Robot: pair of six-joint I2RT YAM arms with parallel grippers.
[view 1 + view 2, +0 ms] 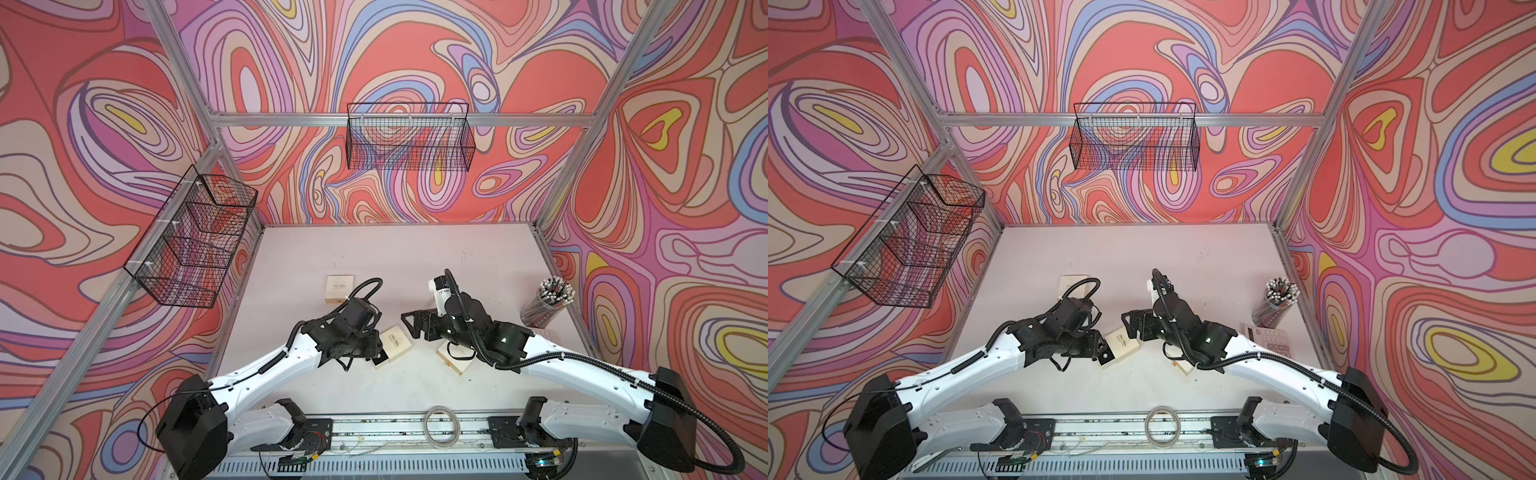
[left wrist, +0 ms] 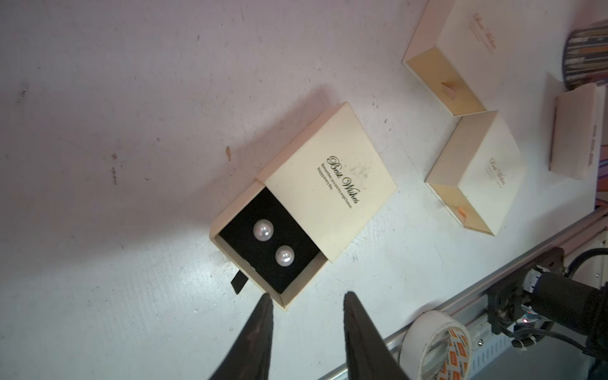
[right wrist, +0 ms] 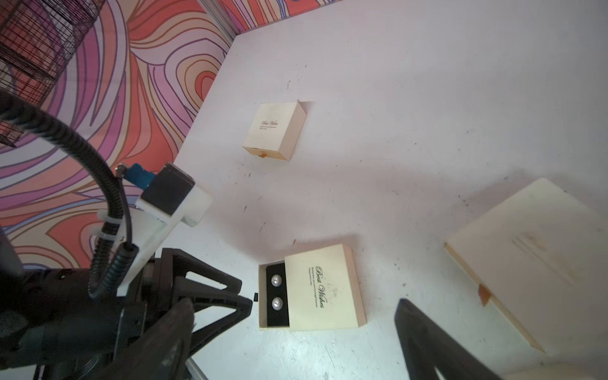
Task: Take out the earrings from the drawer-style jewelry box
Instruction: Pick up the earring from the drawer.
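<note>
The left gripper (image 2: 307,297), its matte black tapered fingers parted and empty, hovers just beside the open end of the cream cardboard drawer-style jewelry box (image 2: 329,184). Two glossy, round, pearl-white earrings (image 2: 263,230) sit side by side on the drawer's black foam pad (image 2: 246,255). The right gripper (image 3: 292,304) gapes wide, holding nothing.

Two pearl earrings (image 2: 263,231), four cream boxes (image 2: 329,184), two wire baskets (image 1: 409,137), one tape roll (image 2: 434,342).

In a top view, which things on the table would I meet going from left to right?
Far cream box → open drawer box → cream box under the right arm → cup of black sticks.
</note>
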